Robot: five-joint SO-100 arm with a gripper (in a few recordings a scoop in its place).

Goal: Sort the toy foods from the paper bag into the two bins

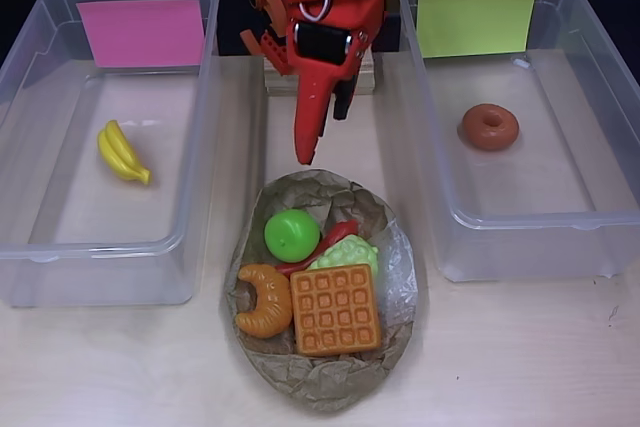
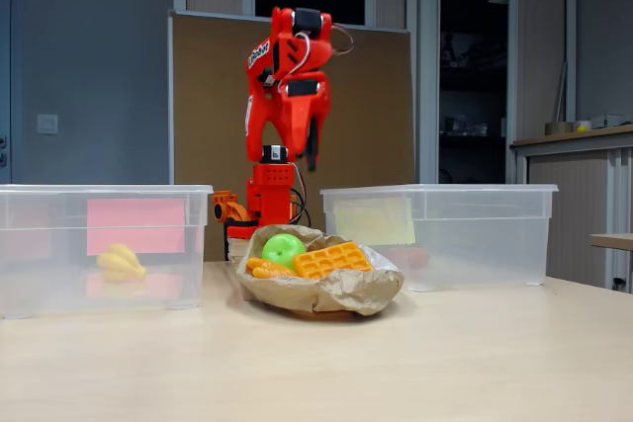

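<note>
The red arm's gripper hangs above the bare strip of table between the two clear bins, its pointed fingers aimed down toward the far rim of the paper bag; in the fixed view it sits high, well clear of everything below, and the jaws are parted, with nothing held in them. The bag is crumpled brown paper pressed into an oval nest with a shiny clear patch on its right side, and it lies near the front corners of both bins. Piled inside are a smooth green apple, a red chili, bumpy pale green grapes, a curved orange croissant and a square gridded waffle, all touching. The left bin, marked with a pink sheet, holds yellow bananas alone with open floor around them. The right bin, with a yellow-green sheet, holds a brown donut near its middle.
</note>
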